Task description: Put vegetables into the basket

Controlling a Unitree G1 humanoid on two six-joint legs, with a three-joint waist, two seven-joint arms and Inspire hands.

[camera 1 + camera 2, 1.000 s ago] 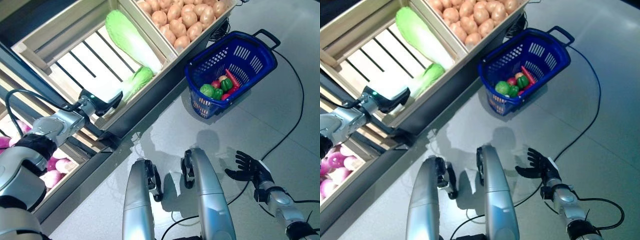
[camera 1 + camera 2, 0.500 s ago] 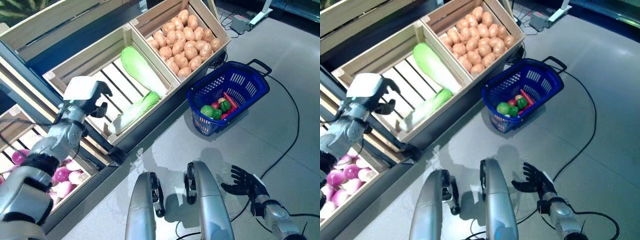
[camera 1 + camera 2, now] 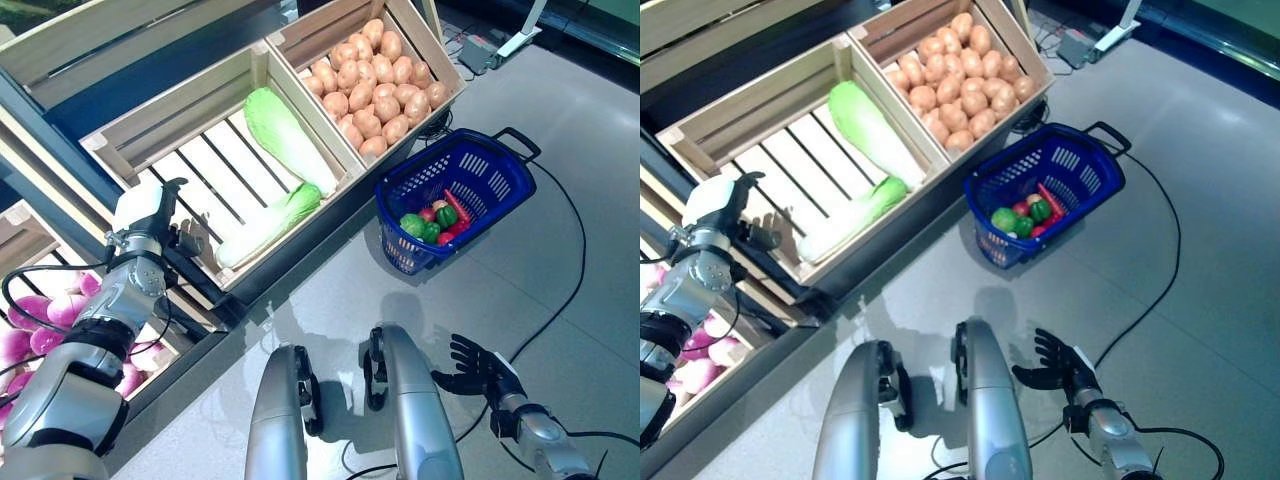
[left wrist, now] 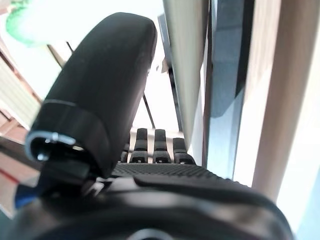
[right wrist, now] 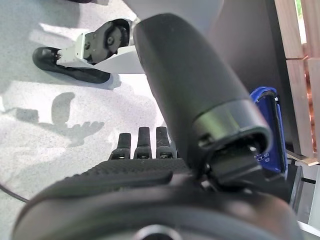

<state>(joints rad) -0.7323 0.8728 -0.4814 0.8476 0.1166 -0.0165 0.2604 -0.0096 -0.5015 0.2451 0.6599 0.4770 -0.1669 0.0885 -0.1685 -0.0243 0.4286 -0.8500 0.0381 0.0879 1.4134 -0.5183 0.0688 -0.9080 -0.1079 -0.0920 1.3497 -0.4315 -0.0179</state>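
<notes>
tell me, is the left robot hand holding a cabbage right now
No, the left robot hand is empty at the crate's front corner, and both cabbages lie inside the crate.

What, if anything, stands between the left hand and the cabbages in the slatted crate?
Nothing visible does. The left hand hovers open over the bare slats at the crate's near end, holding nothing, and the smaller cabbage lies beside it across open slats. The larger cabbage lies farther along.

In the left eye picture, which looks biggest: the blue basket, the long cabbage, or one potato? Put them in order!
1. Blue basket
2. Long cabbage, nearly as long but much narrower
3. One potato, clearly smallest
</notes>
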